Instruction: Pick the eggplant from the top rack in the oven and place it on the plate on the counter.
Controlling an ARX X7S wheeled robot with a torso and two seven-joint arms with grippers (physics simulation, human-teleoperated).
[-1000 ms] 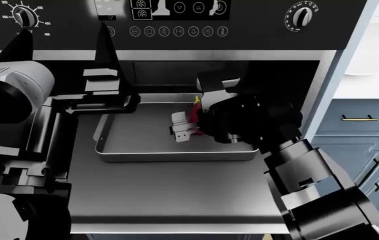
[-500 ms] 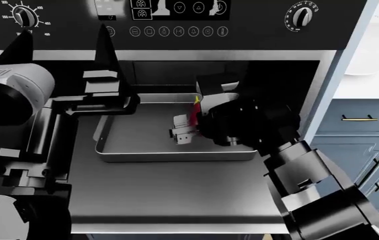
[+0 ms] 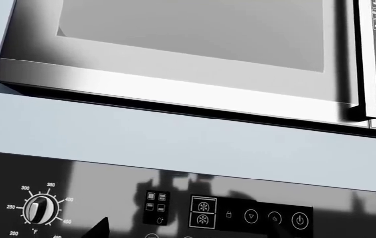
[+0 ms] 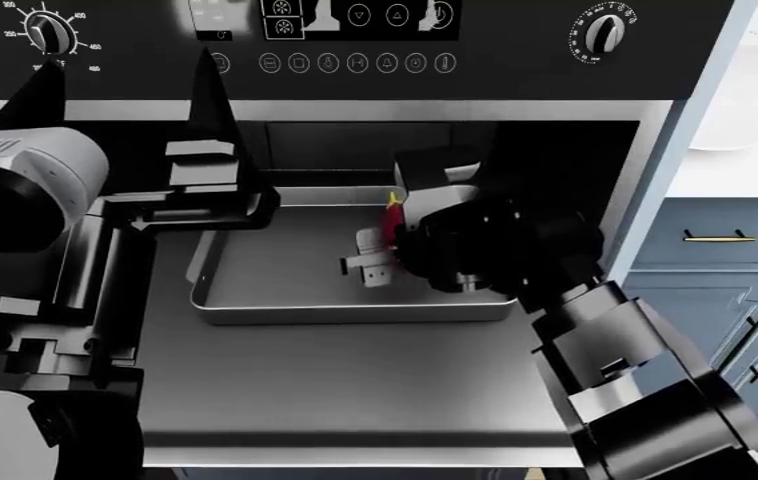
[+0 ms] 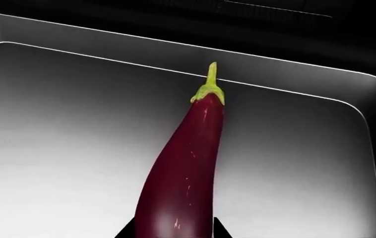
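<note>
Eggplant [image 5: 186,163] between right hand [image 5: 173,232] fingertips, lying in tray [image 5: 55,124].

Glossy purple skin on the eggplant [image 5: 184,173], smooth, with a duller yellow-green stem cap. Under it the baking tray [image 5: 62,129] is brushed silver metal with a soft sheen. The oven [image 4: 513,85] front is mirror-black glass; the microwave [image 3: 174,74] above it is polished steel. The right claw [image 4: 376,262] is matt grey-black.
</note>
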